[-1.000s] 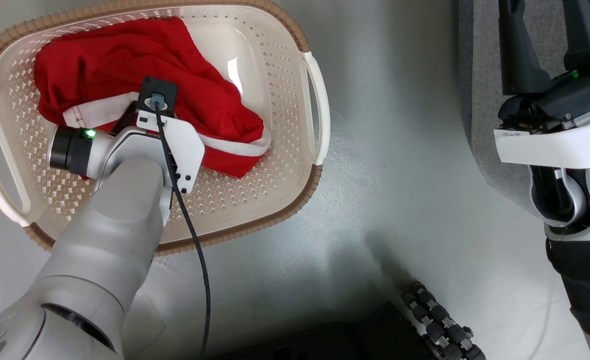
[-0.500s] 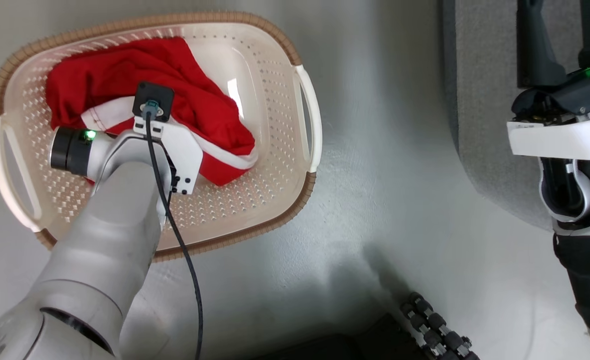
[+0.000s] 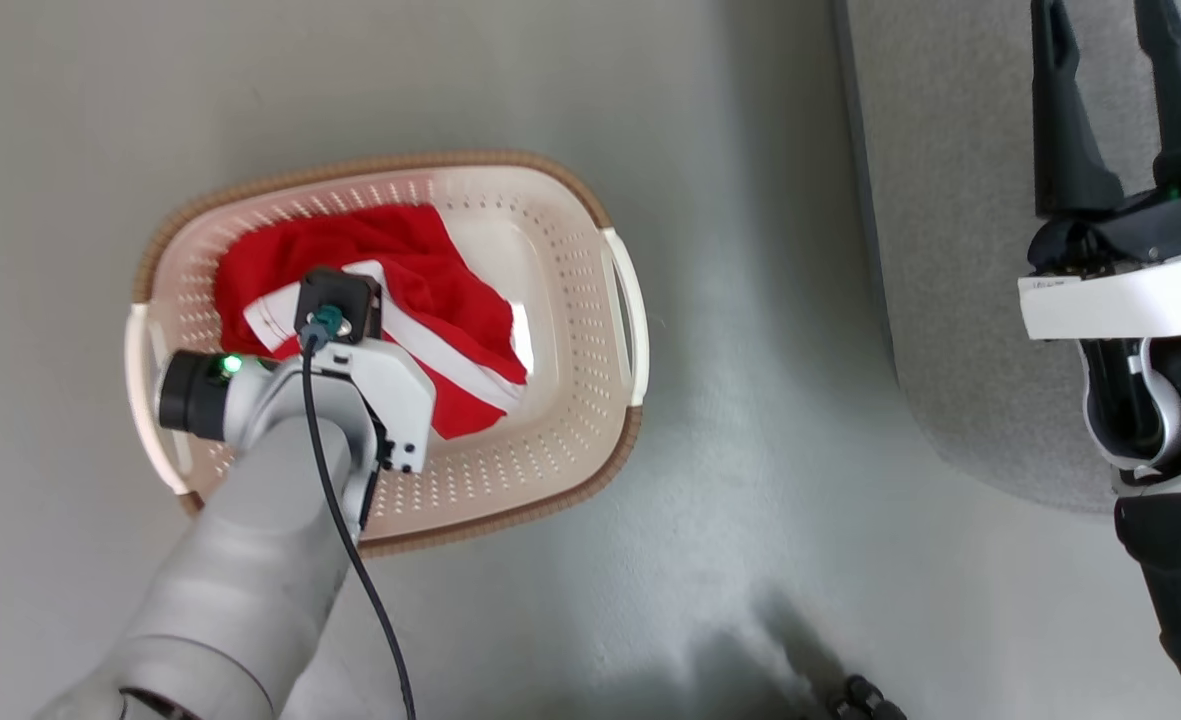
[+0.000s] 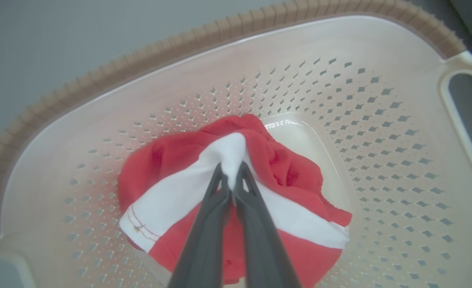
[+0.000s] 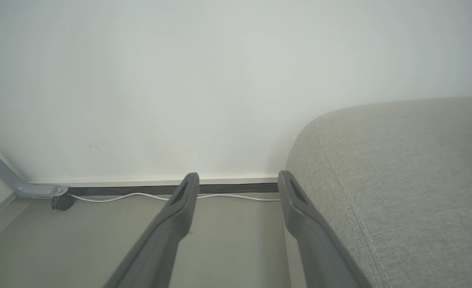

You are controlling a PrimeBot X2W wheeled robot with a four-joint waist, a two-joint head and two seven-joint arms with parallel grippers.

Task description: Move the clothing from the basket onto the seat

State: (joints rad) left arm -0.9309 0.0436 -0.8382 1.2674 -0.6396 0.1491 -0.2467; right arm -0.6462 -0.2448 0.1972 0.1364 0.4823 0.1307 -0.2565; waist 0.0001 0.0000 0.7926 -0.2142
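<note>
a robot's left gripper reaches down into a laundry basket, its jaws pinched tight on a white stripe of the red clothing; the fabric is drawn up into a small peak where the two dark fingers meet; the rest of the garment lies crumpled on the basket's perforated bottom, red folds to either side and the white stripe running down to the right from the jaws; a stitched white hem shows at the lower left of the wrist view.

from the head view, the cream basket with its brown rim sits on the grey floor, the clothing bunched toward its left half and partly covered by the pale left forearm; a black cable trails down along that arm.

the right gripper is held well apart from the basket, over the edge of the grey sofa; its jaws stand wide apart with nothing between them; the right wrist view shows the same gripper pointing toward a white wall, the rounded sofa just beside its right finger and a thin white cord lying along the skirting.

no clothing lies on the sofa where it shows.
</note>
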